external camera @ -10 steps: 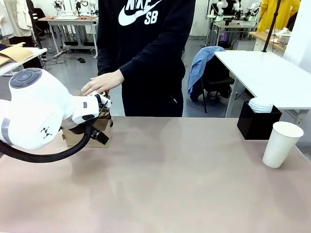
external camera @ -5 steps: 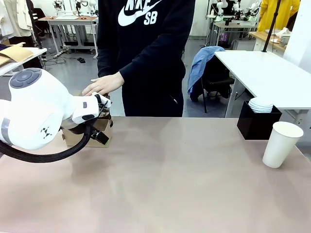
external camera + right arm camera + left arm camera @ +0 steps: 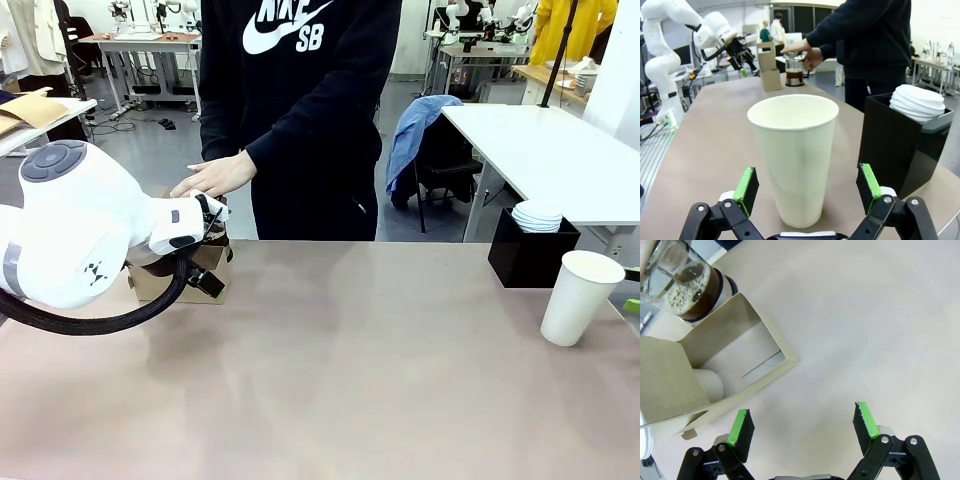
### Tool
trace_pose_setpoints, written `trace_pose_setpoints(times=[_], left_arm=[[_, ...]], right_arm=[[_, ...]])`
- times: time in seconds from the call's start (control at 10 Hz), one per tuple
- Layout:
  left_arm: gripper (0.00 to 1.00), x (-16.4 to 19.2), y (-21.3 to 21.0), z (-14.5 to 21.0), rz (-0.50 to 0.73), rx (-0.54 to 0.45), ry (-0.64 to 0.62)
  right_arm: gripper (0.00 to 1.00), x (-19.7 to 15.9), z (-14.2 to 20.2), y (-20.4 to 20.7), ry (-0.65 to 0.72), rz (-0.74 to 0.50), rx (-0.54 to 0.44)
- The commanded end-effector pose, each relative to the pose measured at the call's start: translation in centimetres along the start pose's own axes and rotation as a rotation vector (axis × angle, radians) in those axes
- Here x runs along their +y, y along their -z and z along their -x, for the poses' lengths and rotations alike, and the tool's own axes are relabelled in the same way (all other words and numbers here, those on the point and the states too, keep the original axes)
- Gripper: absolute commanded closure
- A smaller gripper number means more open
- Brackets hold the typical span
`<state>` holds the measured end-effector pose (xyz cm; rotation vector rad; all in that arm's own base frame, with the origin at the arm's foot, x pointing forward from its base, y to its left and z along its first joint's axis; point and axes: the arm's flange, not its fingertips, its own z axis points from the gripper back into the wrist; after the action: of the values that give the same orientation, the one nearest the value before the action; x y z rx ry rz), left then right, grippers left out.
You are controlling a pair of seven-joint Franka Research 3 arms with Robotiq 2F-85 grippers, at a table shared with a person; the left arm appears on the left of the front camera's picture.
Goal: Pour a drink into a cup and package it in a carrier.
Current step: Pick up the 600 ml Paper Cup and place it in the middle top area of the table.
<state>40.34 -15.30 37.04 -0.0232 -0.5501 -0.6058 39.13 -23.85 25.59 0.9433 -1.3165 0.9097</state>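
The white paper cup (image 3: 580,297) stands open-topped at the table's right. In the right wrist view the cup (image 3: 792,155) sits just ahead of my open right gripper (image 3: 807,186), fingers on either side and apart from it; that gripper (image 3: 633,288) just shows at the front view's right edge. The brown cardboard carrier (image 3: 170,278) stands at the far left, with my open left gripper (image 3: 210,255) beside it. From the left wrist, the carrier (image 3: 715,365) lies left of the gripper (image 3: 802,422), which holds nothing. A clear bottle with the dark drink (image 3: 695,287) stands behind the carrier. A person's hand (image 3: 215,177) rests over it.
A black box (image 3: 530,255) holding a stack of white lids (image 3: 537,214) stands behind the cup at the right. The person stands at the far edge, left of centre. Bare tabletop (image 3: 360,350) stretches between the carrier and the cup.
My right gripper's tip has come into the front view at the right edge beside the cup. The person's hand has shifted slightly to the right. The left arm has stayed put.
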Motion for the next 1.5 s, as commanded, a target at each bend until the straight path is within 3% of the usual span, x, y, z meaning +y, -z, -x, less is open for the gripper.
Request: trace_pose_setpoints(times=[0.0, 0.6, 1.4], left_arm=[[0.00, 0.1, 0.0, 0.0, 0.001, 0.000, -0.002], [0.00, 0.1, 0.0, 0.0, 0.001, 0.000, -0.002], [0.00, 0.1, 0.0, 0.0, 0.001, 0.000, -0.002]], right_arm=[[0.00, -0.4, -0.5, -0.2, -0.029, 0.010, -0.003], [0.00, 0.2, 1.1, 2.3, -0.029, 0.052, -0.013], [0.00, -0.3, 2.6, 7.5, -0.021, -0.023, -0.004]])
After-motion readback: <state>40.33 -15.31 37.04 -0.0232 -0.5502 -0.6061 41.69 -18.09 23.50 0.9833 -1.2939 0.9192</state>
